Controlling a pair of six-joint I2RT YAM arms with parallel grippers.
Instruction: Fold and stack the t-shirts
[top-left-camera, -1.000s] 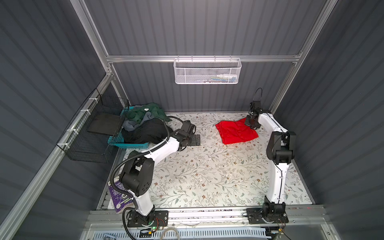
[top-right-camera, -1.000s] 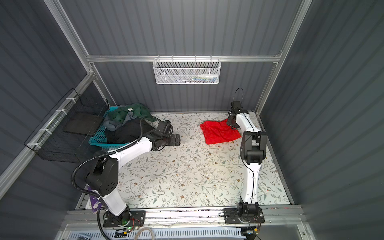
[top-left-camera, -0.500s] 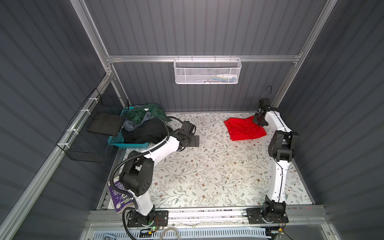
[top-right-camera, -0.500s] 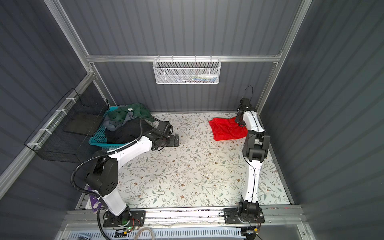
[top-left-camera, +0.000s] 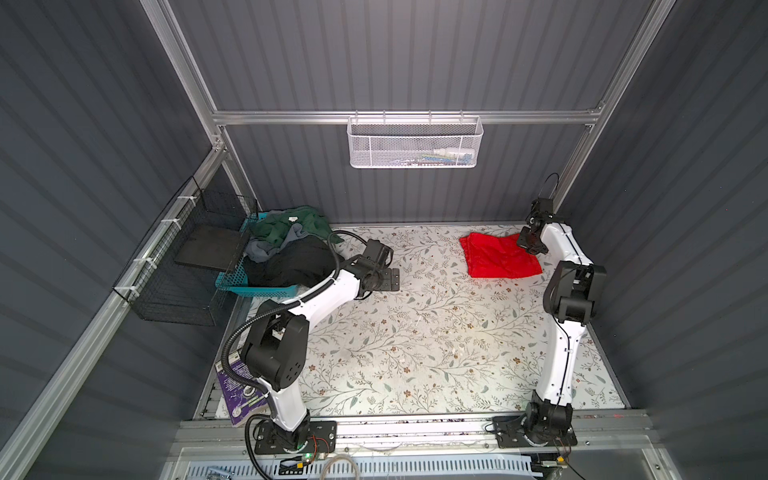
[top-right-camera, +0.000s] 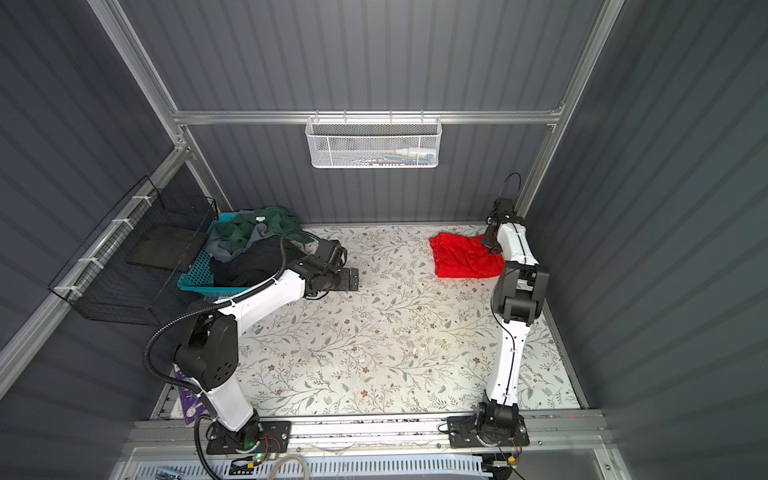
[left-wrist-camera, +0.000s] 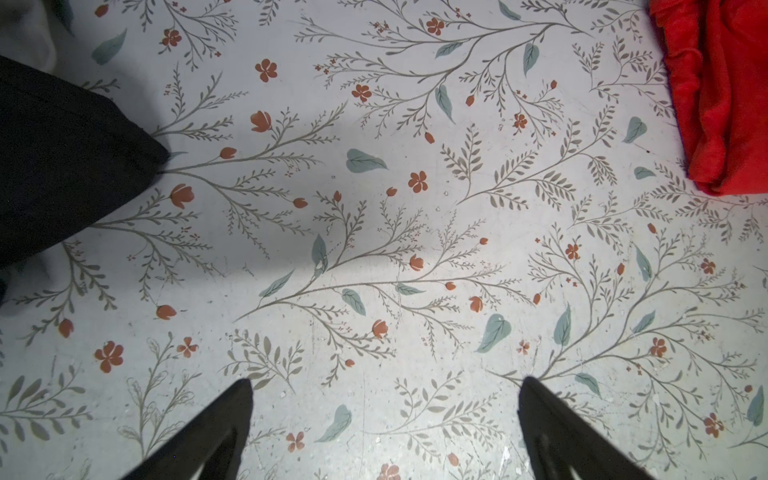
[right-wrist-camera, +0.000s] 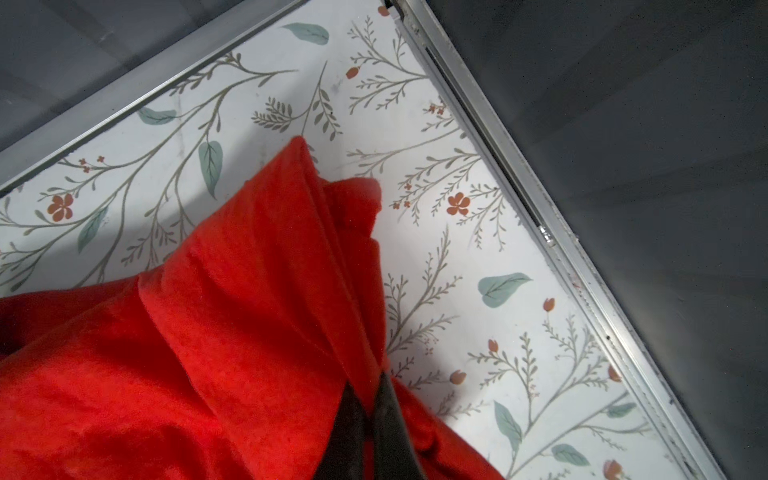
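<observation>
Top views first: the red t-shirt (top-left-camera: 498, 262) lies folded into a rough rectangle at the far right of the floral counter (top-left-camera: 415, 340). It is well apart from the teal basket (top-left-camera: 257, 289) at the far left, and the counter between them is bare. In that basket the green t-shirt (top-left-camera: 291, 224), grey t-shirt (top-left-camera: 259, 251) and black t-shirt (top-left-camera: 299, 262) are heaped, the black one bulging over the side nearest the left arm. The right pincer (top-left-camera: 528, 246) is down at the red t-shirt's far right corner, close to the back wall, and in both top views its fingers are too small to read. The left pincer (top-left-camera: 394, 279) sits low over the counter, just beside the basket. Over to the left wrist: the left pincer (left-wrist-camera: 386, 381) is released, its 2 black fingers (left-wrist-camera: 224, 428) spread wide with only floral counter between them. A corner of black cloth (left-wrist-camera: 62, 166) and an edge of the red t-shirt (left-wrist-camera: 723, 91) show at opposite margins, both clear of the fingers. Now the right wrist: the right pincer (right-wrist-camera: 365, 386) is clenched, its 2 fingers pressed together on a fold of the red t-shirt (right-wrist-camera: 249, 311). The cloth rises from the grip in a creased ridge, and beyond it 2 aluminium rails (right-wrist-camera: 498, 145) meet at the counter's corner.
</observation>
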